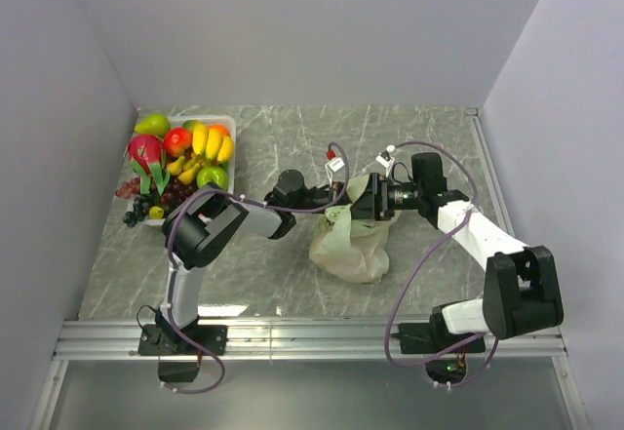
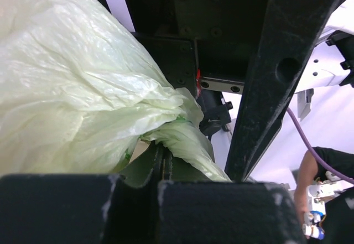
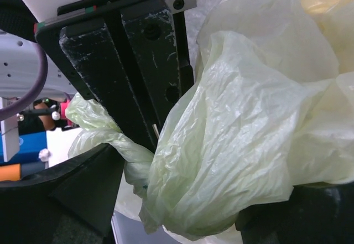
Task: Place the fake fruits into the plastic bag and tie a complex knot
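The pale-green plastic bag [image 1: 353, 250] lies bulging in the middle of the table, its top gathered up between both grippers. My left gripper [image 1: 336, 199] is shut on a twisted strand of the bag's handle [image 2: 185, 139], with its fingers [image 2: 160, 164] pinched together. My right gripper [image 1: 365, 202] faces it from the right and stands open, its fingers wide apart around bunched bag plastic [image 3: 232, 144]. The same twisted strand [image 3: 119, 144] runs beside its left finger. I cannot tell whether a knot lies in the folds. Several fake fruits [image 1: 200, 147] sit in a tray at the far left.
The clear tray [image 1: 231, 123] stands at the back left, with dark grapes [image 1: 136, 206] spilling over its near side. Grey walls close in left, right and behind. A metal rail [image 1: 312, 337] runs along the near edge by the arm bases.
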`<act>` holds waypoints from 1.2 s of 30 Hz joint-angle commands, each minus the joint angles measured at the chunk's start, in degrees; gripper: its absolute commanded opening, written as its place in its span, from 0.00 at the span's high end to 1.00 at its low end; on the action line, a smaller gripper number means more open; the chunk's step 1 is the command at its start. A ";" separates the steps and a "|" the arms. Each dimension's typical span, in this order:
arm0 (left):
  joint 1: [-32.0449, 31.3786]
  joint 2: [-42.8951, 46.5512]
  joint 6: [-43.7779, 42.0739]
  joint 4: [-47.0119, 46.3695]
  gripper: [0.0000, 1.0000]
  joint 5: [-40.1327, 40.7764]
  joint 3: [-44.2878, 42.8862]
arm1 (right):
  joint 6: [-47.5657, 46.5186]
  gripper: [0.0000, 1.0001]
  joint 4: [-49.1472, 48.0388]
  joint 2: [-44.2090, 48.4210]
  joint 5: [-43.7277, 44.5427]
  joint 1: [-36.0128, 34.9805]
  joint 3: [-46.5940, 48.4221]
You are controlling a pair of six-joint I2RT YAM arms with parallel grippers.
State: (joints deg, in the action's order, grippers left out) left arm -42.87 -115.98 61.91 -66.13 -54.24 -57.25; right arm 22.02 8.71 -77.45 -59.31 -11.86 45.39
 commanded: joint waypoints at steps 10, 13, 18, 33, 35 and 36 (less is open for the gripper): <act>-0.46 2.43 -3.63 -0.93 0.99 -1.22 0.04 | -13.31 0.13 16.49 2.91 0.95 0.87 6.29; -0.11 2.08 -3.20 -1.72 1.00 -1.31 -0.31 | -17.71 0.07 23.62 4.06 1.73 1.66 7.70; 0.07 2.43 -3.99 -0.41 0.99 -1.66 -0.93 | -23.06 0.05 32.40 5.38 2.00 3.59 9.10; 0.16 1.64 -3.55 -1.11 1.00 -2.10 -2.07 | -24.58 0.49 32.01 5.82 -0.10 11.42 7.79; 0.16 1.46 -3.29 -1.37 0.99 -2.19 -2.16 | -22.56 0.55 29.80 5.47 -0.46 11.42 7.53; 0.16 1.38 -3.20 -1.55 0.99 -2.45 -2.25 | -22.11 0.58 27.70 5.03 -0.46 11.42 7.44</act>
State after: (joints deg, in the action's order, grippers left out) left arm -42.72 -116.46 59.22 -64.90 -54.83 -57.56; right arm -2.42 42.48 -73.19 -58.30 -0.71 53.08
